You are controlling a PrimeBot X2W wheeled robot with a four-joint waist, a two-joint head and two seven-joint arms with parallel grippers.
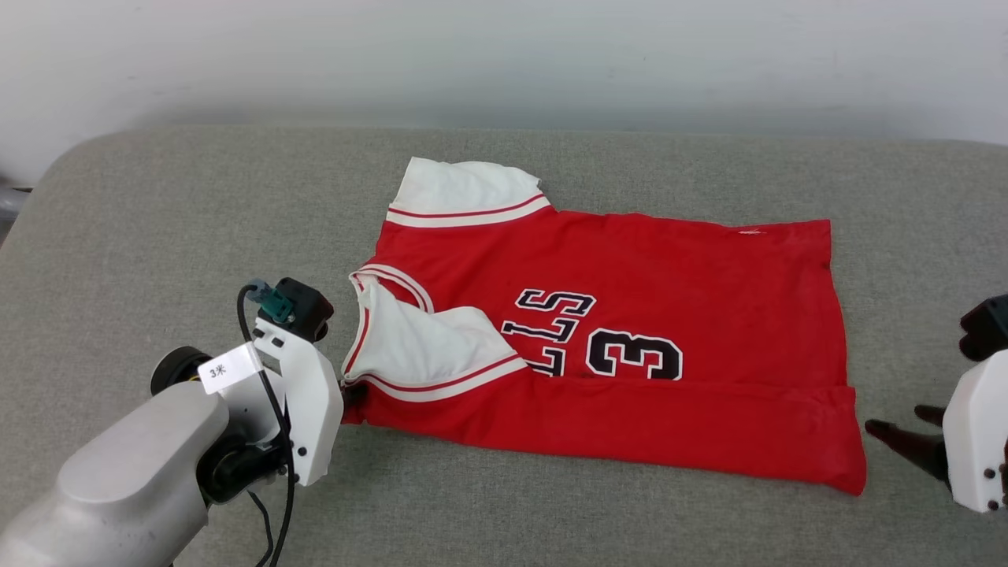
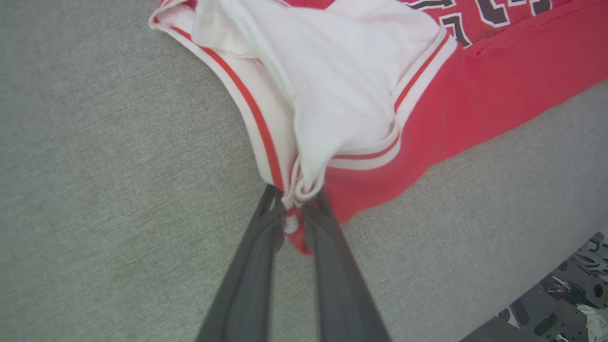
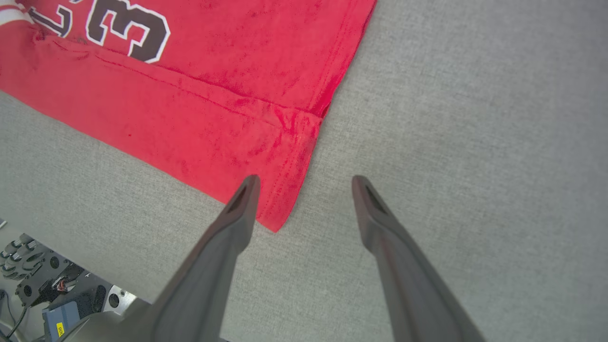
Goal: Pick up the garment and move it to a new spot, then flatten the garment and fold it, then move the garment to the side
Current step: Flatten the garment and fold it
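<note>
The garment (image 1: 630, 315), a red jersey with white sleeve panels and black lettering, lies on the grey cushion with its near long edge folded over, collar to the left. My left gripper (image 1: 350, 391) is shut on the garment's near left corner, where the white sleeve trim and red cloth bunch between the fingers (image 2: 256, 247); the pinched cloth (image 2: 297, 204) shows in the left wrist view. My right gripper (image 3: 306, 183) stands open just off the garment's near right corner (image 3: 280, 213), holding nothing; its dark fingertips (image 1: 890, 431) point at that corner.
The grey cushion (image 1: 157, 236) has bare room to the left, right and front of the jersey. A pale wall (image 1: 504, 55) runs behind it. Past the cushion's front edge, robot base hardware (image 3: 42, 285) is visible below.
</note>
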